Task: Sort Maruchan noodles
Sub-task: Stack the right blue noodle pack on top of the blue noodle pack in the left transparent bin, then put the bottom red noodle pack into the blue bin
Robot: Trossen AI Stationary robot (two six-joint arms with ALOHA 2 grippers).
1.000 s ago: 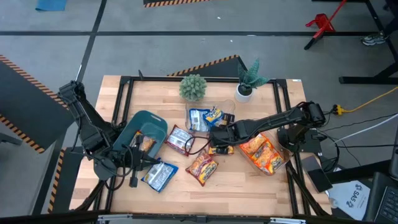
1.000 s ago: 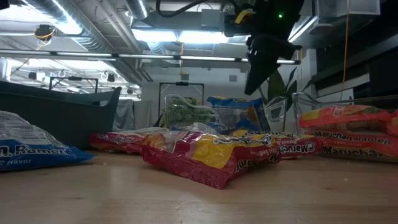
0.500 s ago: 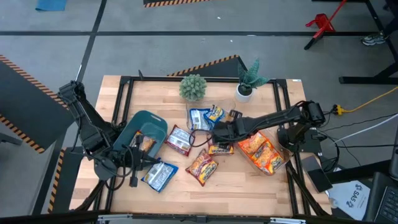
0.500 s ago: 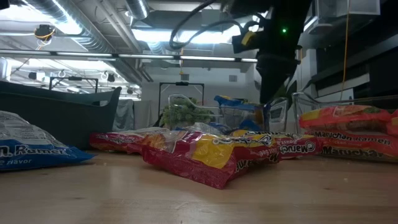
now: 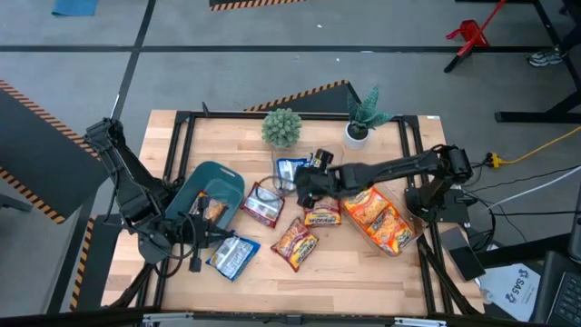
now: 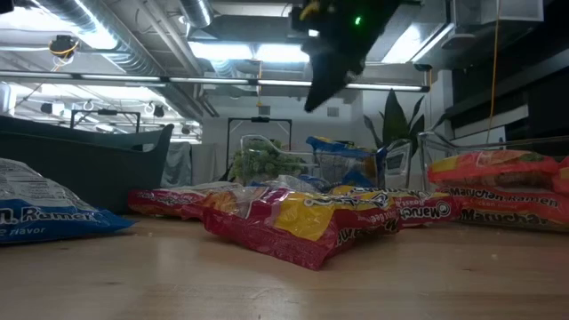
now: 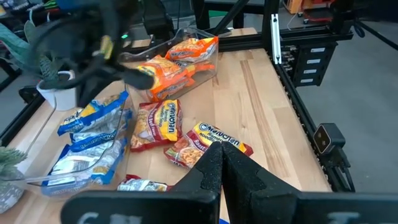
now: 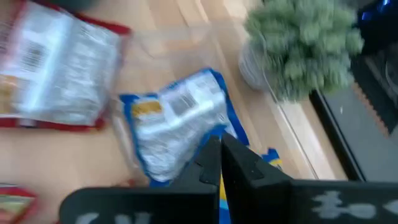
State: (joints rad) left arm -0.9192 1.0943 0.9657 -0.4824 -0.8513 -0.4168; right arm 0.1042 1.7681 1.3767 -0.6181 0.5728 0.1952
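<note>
one arm has moved: our right gripper (image 5: pixel 304 186), fingers closed and empty, swung from mid-table toward the blue packets (image 5: pixel 290 173); left gripper (image 5: pixel 192 238) closed, idle.

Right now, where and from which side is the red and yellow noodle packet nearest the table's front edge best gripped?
Probably at the short end of the red and yellow packet that points toward the front edge of the table, coming from above. It lies flat and slanted. That end has bare wood around it, while the far end lies close to a neighbouring packet.
</note>
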